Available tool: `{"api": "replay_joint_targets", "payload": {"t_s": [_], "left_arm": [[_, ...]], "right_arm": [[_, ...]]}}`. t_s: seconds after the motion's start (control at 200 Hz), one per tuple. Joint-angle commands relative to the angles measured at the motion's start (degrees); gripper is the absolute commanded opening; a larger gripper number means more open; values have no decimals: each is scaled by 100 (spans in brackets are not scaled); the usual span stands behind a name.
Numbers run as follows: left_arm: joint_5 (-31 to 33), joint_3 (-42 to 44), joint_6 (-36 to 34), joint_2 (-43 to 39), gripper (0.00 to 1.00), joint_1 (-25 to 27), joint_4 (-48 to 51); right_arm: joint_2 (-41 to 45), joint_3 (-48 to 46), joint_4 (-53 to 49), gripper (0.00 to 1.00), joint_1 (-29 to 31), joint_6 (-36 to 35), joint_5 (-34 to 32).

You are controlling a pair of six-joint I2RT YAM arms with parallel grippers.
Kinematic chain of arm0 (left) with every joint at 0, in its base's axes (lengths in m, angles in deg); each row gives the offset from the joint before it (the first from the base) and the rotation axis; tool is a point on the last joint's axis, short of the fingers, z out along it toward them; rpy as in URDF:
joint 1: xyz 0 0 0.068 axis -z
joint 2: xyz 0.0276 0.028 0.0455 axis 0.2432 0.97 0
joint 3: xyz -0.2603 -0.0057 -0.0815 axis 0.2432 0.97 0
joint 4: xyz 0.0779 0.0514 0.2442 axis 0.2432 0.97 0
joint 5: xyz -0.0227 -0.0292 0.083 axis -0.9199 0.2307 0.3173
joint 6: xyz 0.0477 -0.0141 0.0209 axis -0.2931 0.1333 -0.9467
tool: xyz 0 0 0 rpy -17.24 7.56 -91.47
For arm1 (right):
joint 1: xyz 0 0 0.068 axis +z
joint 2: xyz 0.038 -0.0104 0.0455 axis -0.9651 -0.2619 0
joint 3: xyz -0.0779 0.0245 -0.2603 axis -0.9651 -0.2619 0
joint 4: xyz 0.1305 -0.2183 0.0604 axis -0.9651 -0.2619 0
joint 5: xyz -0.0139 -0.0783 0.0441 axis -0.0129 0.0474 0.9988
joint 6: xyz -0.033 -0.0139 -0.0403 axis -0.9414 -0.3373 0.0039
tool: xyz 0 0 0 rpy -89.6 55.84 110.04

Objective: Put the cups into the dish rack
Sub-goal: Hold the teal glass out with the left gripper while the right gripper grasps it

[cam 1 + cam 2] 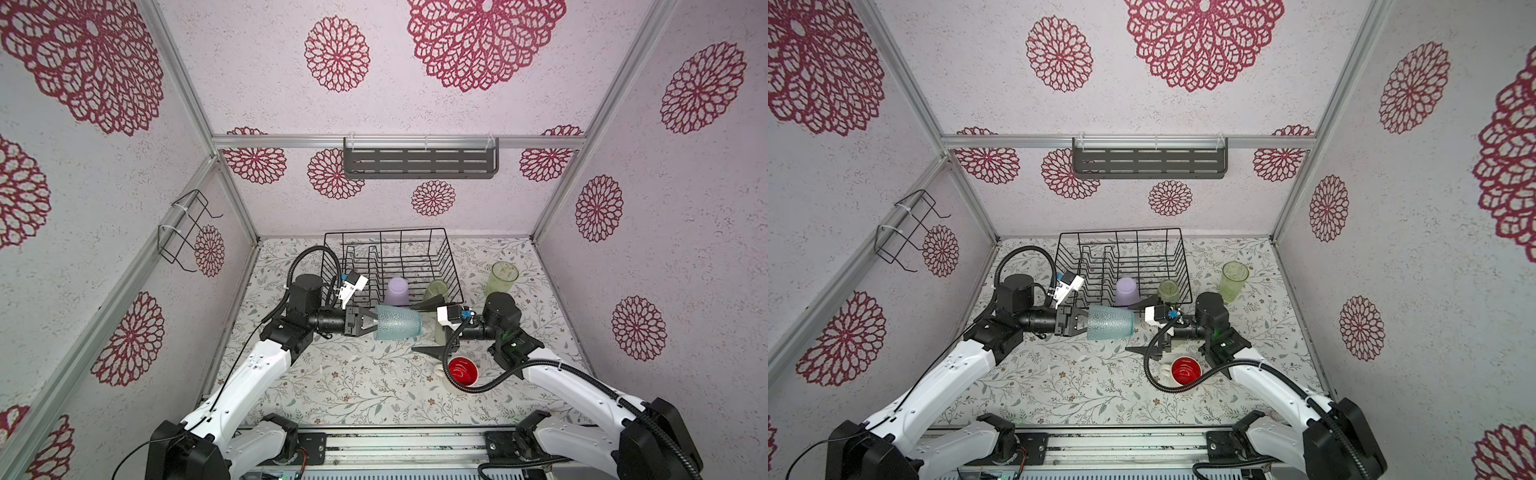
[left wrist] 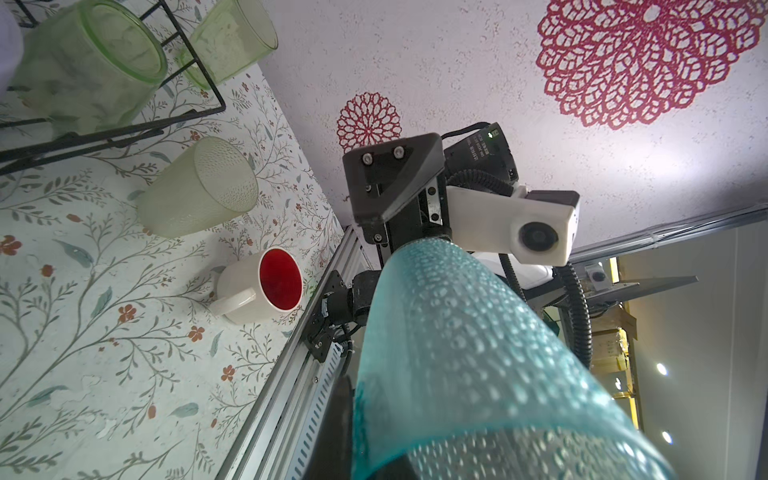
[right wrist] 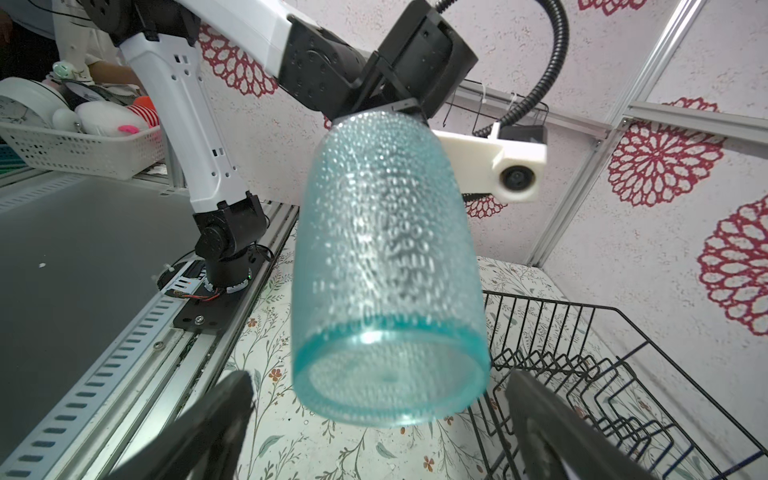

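Teal-tinted and dimpled, the light-blue translucent cup [image 1: 398,323] hangs sideways, its rim clenched in the left gripper [image 1: 372,325] and its base at the tips of the right gripper [image 1: 415,329], whose jaws are spread wide and empty. Just behind, the dish rack [image 1: 455,274] holds a lilac tumbler [image 1: 397,291] and a clear-green glass [image 1: 435,289]. A second green glass [image 1: 503,278], a frosted tumbler [image 2: 199,187] and a cream mug [image 1: 462,372] stand on the floral table [image 1: 332,382].

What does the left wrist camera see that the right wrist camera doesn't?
Only the left wrist view shows the cream mug and the frosted tumbler. Only the right wrist view shows the plate dividers and a white basket of odds and ends. Both show the light-blue cup and the dish rack.
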Motion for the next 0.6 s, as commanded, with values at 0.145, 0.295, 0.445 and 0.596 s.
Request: {"api": "replay_joint_targets", "payload": {"t_s": [0.145, 0.295, 0.445, 0.596], "left_arm": [[-19, 291, 477, 211, 0, 214, -1031], [-37, 340, 870, 297, 0, 261, -1602], [-49, 527, 1453, 351, 1, 371, -2647], [7, 533, 1602, 496, 1, 502, -2839]], "right_arm": [[-168, 410, 516, 84, 129, 16, 282], [-216, 403, 718, 75, 129, 34, 211], [-231, 295, 1036, 77, 129, 188, 45], [-239, 11, 2084, 79, 131, 645, -186]]}}
